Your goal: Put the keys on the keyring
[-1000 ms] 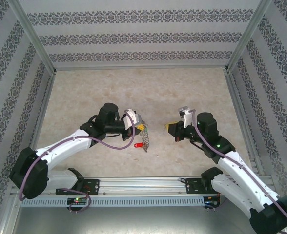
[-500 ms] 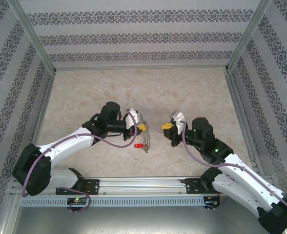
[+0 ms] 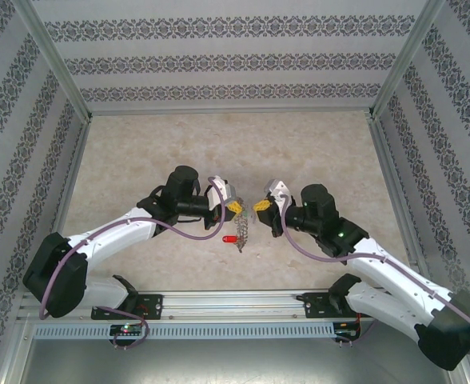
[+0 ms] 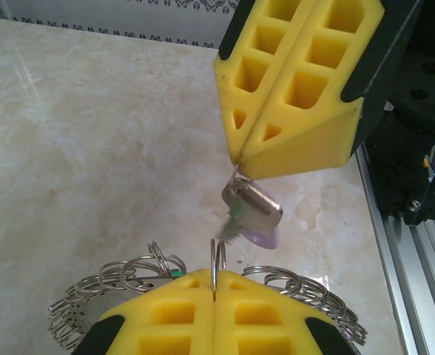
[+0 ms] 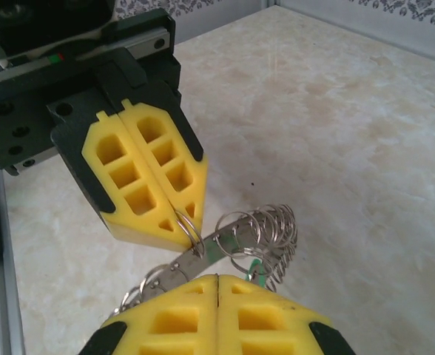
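Pale marbled stone covers the worktop point(image 3: 315, 144), and above its near middle I have the left gripper point(image 3: 233, 206) and the right gripper point(image 3: 260, 206) nose to nose, just beside each other. The left jaws are pressed together on one upright wire loop point(image 4: 216, 260) at the rim of the keyring point(image 3: 240, 229), which hangs below them with a red tag point(image 3: 229, 239) dangling at its side. The right jaws are clamped on a small metal key point(image 4: 251, 207) whose lilac tag point(image 4: 262, 238) hangs just above that loop; I cannot tell whether key and loop touch.
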`<action>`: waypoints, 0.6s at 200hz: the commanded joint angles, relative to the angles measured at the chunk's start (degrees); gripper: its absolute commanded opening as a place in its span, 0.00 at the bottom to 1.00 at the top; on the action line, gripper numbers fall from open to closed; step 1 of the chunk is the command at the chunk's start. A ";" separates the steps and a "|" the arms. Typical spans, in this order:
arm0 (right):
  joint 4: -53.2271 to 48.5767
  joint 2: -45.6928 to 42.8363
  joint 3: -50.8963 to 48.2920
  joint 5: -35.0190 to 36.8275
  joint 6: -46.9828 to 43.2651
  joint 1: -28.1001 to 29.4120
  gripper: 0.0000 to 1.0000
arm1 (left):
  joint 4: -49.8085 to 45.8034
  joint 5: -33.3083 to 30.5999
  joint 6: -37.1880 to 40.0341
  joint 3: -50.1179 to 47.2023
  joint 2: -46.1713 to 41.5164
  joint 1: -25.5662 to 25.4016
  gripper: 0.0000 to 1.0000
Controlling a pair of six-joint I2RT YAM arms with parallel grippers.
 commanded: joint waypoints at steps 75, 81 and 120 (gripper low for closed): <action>4.88 1.83 2.29 -3.27 0.78 2.75 0.00 | 3.41 2.09 -1.27 2.12 -0.10 -0.42 0.00; 4.99 2.04 2.37 -3.14 0.79 2.81 0.00 | 3.49 2.11 -1.29 2.12 -0.09 -0.46 0.00; 6.21 3.74 3.05 -2.12 0.03 3.83 0.00 | 3.32 2.31 -1.33 2.47 0.04 -0.46 0.00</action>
